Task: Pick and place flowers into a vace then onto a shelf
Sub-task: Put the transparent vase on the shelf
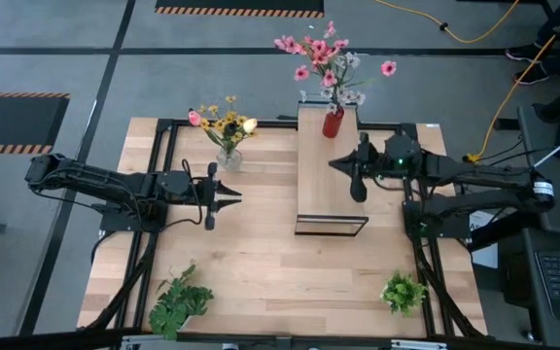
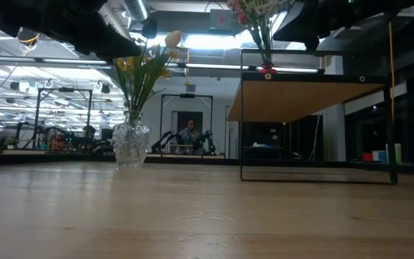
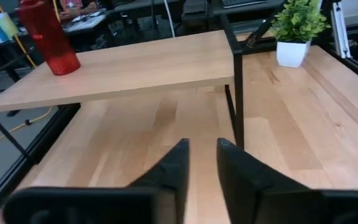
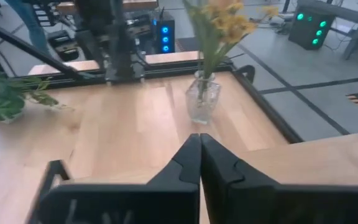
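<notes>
Flowers (image 1: 224, 124) — yellow daisies, a pink bud and a pale tulip — stand in the clear vase (image 1: 228, 157) on the table (image 1: 261, 282), near its far edge and left of the shelf (image 1: 329, 185). At the far end of the shelf sits a red cylinder (image 1: 332, 122) holding pink blossom sprays (image 1: 327, 58).

From above, both arms hover apart from the vase. The left gripper (image 1: 233, 194) hangs over the table just in front of the vase, pointing toward the shelf; the left wrist view shows its fingers (image 3: 169, 171) parted by a narrow gap, holding nothing. The right gripper (image 1: 336, 164) hovers over the shelf's right side, and its own wrist view shows the two fingers (image 4: 188, 165) pressed together with nothing between them.

The high view takes in two leafy green bunches — one at the near left corner (image 1: 179, 301), one in a white pot at the near right (image 1: 402, 292). The low view reveals the vase's cut, faceted glass (image 2: 131, 144) and the open space under the shelf's dark frame (image 2: 315, 129); a person (image 2: 188, 134) sits far behind in the room. The right wrist view shows the stems inside the vase (image 4: 202, 102).

No readable writing or label appears on anything.
</notes>
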Available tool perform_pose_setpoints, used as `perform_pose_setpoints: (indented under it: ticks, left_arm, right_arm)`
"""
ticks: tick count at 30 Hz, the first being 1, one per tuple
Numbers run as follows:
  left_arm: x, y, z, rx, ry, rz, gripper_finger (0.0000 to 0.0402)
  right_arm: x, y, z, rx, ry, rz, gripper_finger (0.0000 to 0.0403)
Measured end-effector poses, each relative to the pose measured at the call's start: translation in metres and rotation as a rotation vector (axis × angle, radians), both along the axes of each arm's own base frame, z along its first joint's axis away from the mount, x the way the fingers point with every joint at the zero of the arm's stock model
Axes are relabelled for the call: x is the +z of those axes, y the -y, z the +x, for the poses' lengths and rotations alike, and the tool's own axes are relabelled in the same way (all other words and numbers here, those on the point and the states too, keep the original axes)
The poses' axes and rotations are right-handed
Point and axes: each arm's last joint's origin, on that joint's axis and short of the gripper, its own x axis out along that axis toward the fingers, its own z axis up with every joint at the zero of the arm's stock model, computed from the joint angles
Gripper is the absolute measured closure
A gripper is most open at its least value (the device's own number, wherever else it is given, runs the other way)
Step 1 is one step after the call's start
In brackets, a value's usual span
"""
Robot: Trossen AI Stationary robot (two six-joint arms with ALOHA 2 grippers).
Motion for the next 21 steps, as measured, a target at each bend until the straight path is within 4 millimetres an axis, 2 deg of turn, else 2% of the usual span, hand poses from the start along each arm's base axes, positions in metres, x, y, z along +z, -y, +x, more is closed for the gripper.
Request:
perform_pose_setpoints:
  ticks: [6, 12, 17, 21]
  left_arm:
    - [-0.002, 0.0, -0.001, 0.027, -0.015, -0.043, 0.0242]
    - [-0.01, -0.003, 0.0, 0.126, -0.085, -0.017, 0.016]
    - [-0.014, -0.006, 0.002, 0.231, -0.104, 0.02, 0.0122]
    - [-0.016, -0.008, 0.005, 0.304, -0.101, 0.045, 0.0114]
  right_arm:
    - [-0.001, -0.027, 0.003, 0.019, -0.003, 0.039, 0.0395]
    - [-0.001, -0.045, 0.004, 0.03, 0.002, 0.066, 0.0399]
    - [-0.004, -0.055, 0.005, 0.018, -0.007, 0.074, 0.04]
    - [-0.009, -0.061, 0.01, 0.011, -0.035, 0.06, 0.04]
